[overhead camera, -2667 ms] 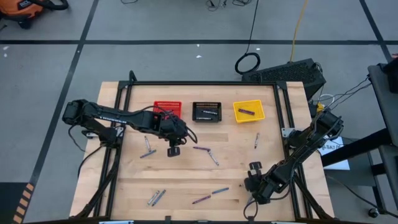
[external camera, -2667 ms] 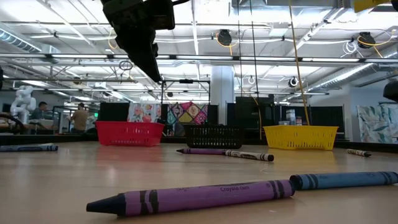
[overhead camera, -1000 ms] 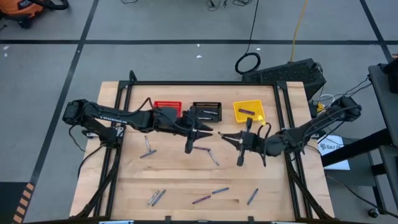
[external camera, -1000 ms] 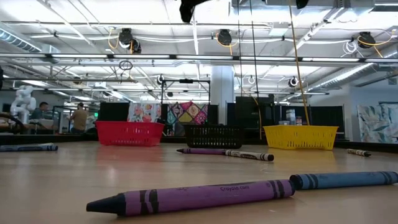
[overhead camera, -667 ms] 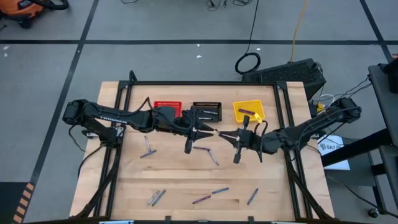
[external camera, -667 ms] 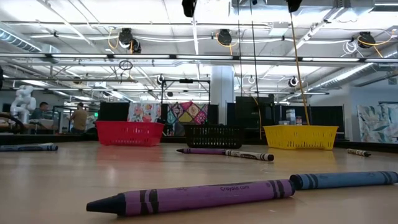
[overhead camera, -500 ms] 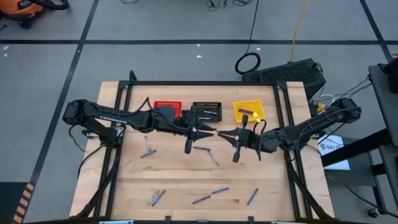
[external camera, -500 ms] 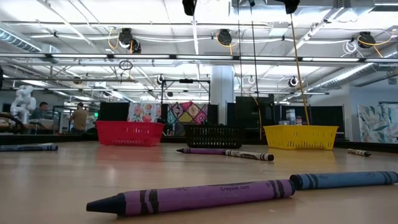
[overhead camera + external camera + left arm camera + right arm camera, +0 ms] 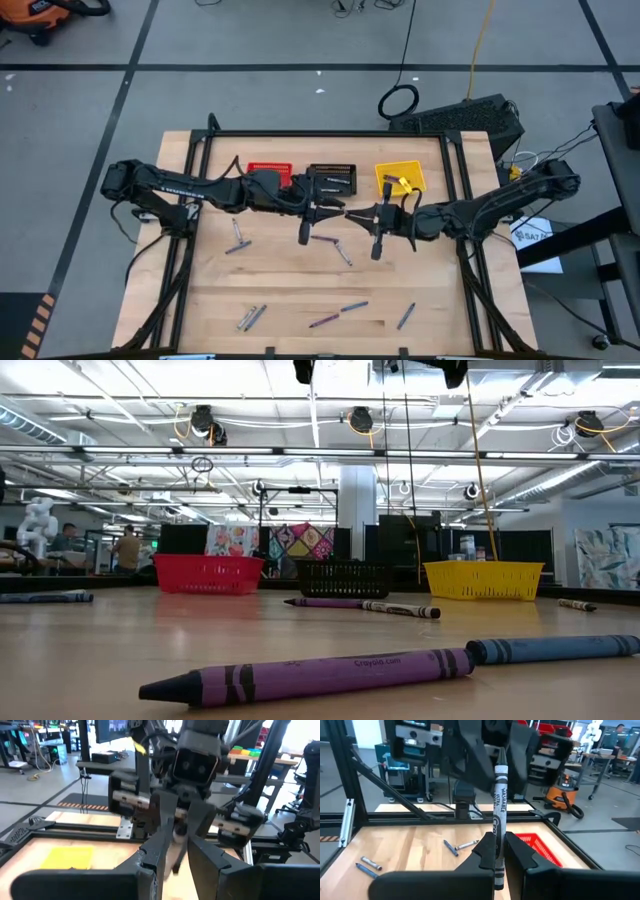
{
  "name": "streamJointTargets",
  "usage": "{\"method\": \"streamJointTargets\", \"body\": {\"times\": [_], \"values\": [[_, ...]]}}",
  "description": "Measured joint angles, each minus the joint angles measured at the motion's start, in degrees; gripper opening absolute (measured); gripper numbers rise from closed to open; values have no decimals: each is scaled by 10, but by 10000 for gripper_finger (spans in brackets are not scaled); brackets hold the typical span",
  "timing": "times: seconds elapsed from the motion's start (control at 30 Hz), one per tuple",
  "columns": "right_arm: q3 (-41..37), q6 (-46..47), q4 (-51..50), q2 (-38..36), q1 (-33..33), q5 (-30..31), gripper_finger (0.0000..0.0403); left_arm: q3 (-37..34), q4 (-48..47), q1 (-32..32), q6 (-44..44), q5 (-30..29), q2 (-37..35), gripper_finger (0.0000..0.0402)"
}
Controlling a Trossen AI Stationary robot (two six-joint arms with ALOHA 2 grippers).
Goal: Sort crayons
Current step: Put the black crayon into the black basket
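Overhead, both arms are meeting above the middle of the wooden table (image 9: 280,290), just in front of the black basket (image 9: 331,179). The left gripper (image 9: 322,211) and the right gripper (image 9: 356,216) are facing each other, nearly touching. Loose crayons (image 9: 340,308) are lying scattered on the boards, with the red basket (image 9: 268,170) and the yellow basket (image 9: 399,178) flanking the black one.

From table height, a purple crayon (image 9: 310,676) is lying nearest, a blue crayon (image 9: 555,649) touching its end; both arms are hanging high, only their undersides showing.

Through the left wrist camera, the left gripper (image 9: 177,845) is standing parted, its fingers (image 9: 157,847) on either side of something blurred.

Through the right wrist camera, the right gripper (image 9: 499,851) is clamping a grey crayon (image 9: 499,805) upright, its tip pointing into the left arm's spread fingers.
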Motion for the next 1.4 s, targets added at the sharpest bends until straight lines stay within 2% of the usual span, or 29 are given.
{"method": "streamJointTargets", "body": {"times": [0.27,0.57,0.67,0.87,0.97,1.17,1.4], "values": [[0,-2,11,16,-7,-4,0,0,-14,5,0,-4,0,79],[0,-13,17,16,-11,-1,0,0,-18,12,20,-10,0,16],[0,-14,17,16,-11,0,3,0,-20,13,33,-12,0,10],[0,-1,17,16,-11,10,33,0,-27,14,46,-13,0,10],[0,1,13,15,-10,48,55,0,-36,16,50,-19,0,10],[0,14,-60,13,-10,137,100,0,-44,18,76,-21,0,10],[0,45,-98,13,-9,145,126,0,-121,60,77,-30,0,10]]}}
